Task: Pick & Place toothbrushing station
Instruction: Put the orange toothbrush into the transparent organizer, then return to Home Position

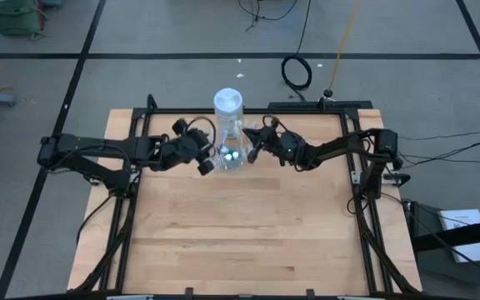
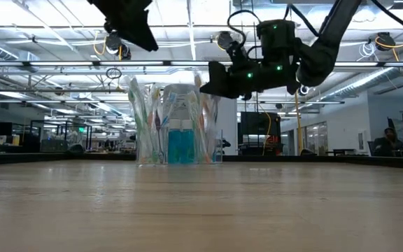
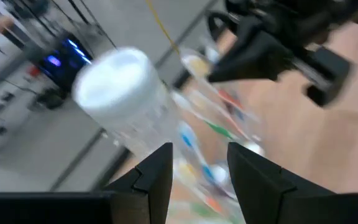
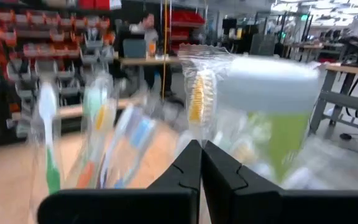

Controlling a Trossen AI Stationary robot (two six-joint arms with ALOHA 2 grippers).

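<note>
We look straight down on a wooden table (image 1: 248, 233). In the upper middle of that overhead frame, near the table's far edge, stands the toothbrush holder (image 1: 231, 153), a clear cup stuffed with wrapped toothbrushes (image 4: 196, 93) that fan upward. A taller white-topped canister (image 1: 228, 103) with a green label sits just above it in the frame, close beside or touching it; we cannot tell which.

The 2 arms reach in from opposite sides and meet at the holder. The left gripper (image 1: 207, 162) comes from the left of the frame, and the holder lies directly to its right, just beside its tips. Its 2 fingers (image 3: 160, 168) are spread, with the holder's brushes showing in the gap beyond them, so it is released and grasps nothing that we can see. The right gripper (image 1: 254, 150) comes from the right, tips close to the holder's other side, fingers clenched together on a wrapped toothbrush.

In the table-level view the holder (image 2: 177, 126) stands upright in the middle of the frame, its long axis vertical, and both grippers hang above the tabletop, the right at about the height of its rim, the left higher. Both are near; we judge the left, already spread and lined up, better placed to close around the holder's wall.
</note>
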